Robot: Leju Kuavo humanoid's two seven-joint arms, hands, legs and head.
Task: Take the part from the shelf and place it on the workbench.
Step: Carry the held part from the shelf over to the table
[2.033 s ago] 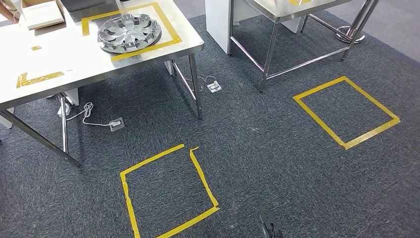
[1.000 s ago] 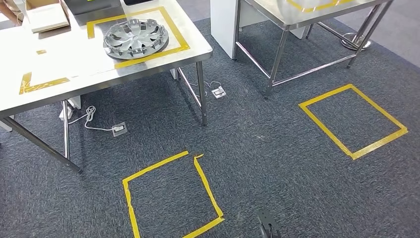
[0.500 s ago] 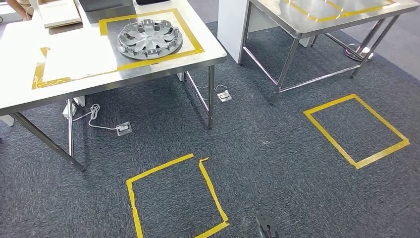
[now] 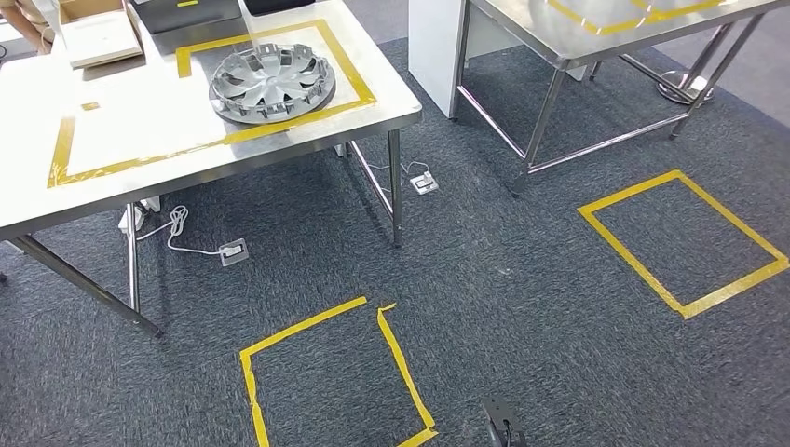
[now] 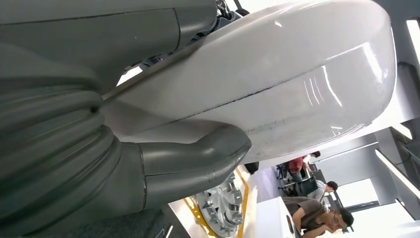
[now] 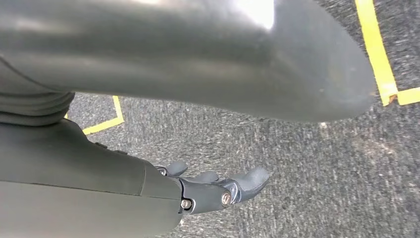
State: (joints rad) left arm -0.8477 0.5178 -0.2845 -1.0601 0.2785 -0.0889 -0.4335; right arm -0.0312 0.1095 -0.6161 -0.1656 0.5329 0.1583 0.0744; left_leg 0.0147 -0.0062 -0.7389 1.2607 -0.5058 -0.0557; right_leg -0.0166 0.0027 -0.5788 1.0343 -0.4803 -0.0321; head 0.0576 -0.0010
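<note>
- Hubcap (image 4: 271, 83) lying flat on the left desk (image 4: 140, 130), near its far right corner, inside a yellow tape frame (image 4: 349, 70); touching the frame's front strip or just inside it, hard to tell.
- Same hubcap visible in left wrist view (image 5: 223, 210), past the thumb, on the taped desk edge.
- Left hand (image 5: 148, 173): thumb extended, nothing seen in it; other fingers hidden behind the cover, so grip state cannot be told.
- Right hand (image 6: 218, 188): hanging over carpet (image 6: 307, 188), dark fingers loosely bent, apart, holding nothing.
- Second desk (image 4: 578, 37) to the right, steel top with yellow tape marks; likely the workbench, though not certain.
- Two tape squares on the floor: one near (image 4: 326, 372), one right (image 4: 689, 242). Cable and socket block (image 4: 233, 251) under the left desk.
- Box (image 4: 93, 33) at the desk's far left corner.
- Handling, judged: thin moulded plastic, silver finish, light for its span. Stiff at the rim, flexy across the spokes; clip tabs around the edge look snappable.
- Smooth painted face probably slippery under a single pinch.
- Best hold, judged: both hands on opposite points of the rim, fingers under the lip, clear of tabs; keep level while carrying.
- Stage, judged: part not yet grasped, hands well apart from it.
</note>
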